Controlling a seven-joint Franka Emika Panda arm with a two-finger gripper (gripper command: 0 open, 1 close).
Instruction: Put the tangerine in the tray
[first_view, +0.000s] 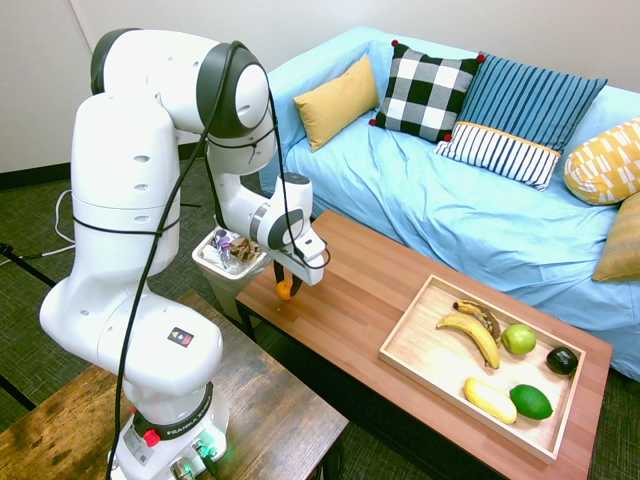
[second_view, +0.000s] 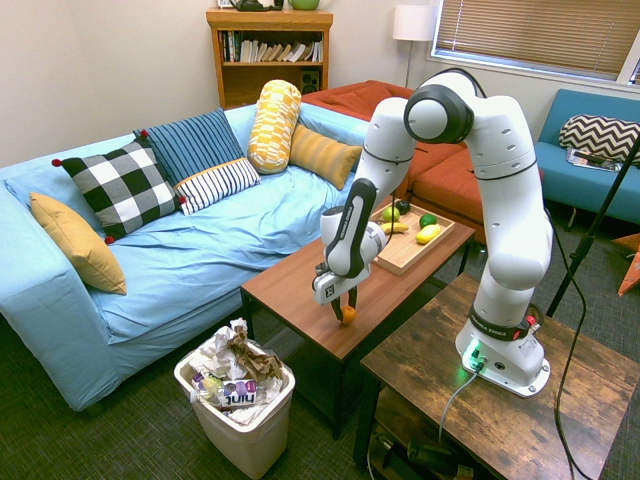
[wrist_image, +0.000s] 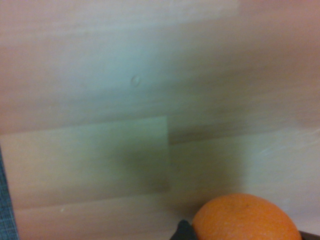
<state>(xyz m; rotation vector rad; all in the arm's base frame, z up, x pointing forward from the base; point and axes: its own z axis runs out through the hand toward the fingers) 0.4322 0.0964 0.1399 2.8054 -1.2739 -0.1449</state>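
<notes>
While clamped on the tangerine (first_view: 285, 290), gripper (first_view: 285, 287) pointing straight down over the near-left end of the coffee table (first_view: 350, 280), fingers closed around the fruit, apparently lifted just clear of the wood. Destination: tray (first_view: 420, 322), light wood, toward the table's right end, well apart from the claw, long axis running along the table. Contents: bananas, green apple (first_view: 518, 338), lime (first_view: 531, 401), dark fruit. Probable next requirement: carry rightward along the table toward the bare near-left tray floor.

glossy white rounded robot arm (first_view: 150, 200) with dark grey joint rings, a thin black cable along it, and a small square label on its base.
</notes>
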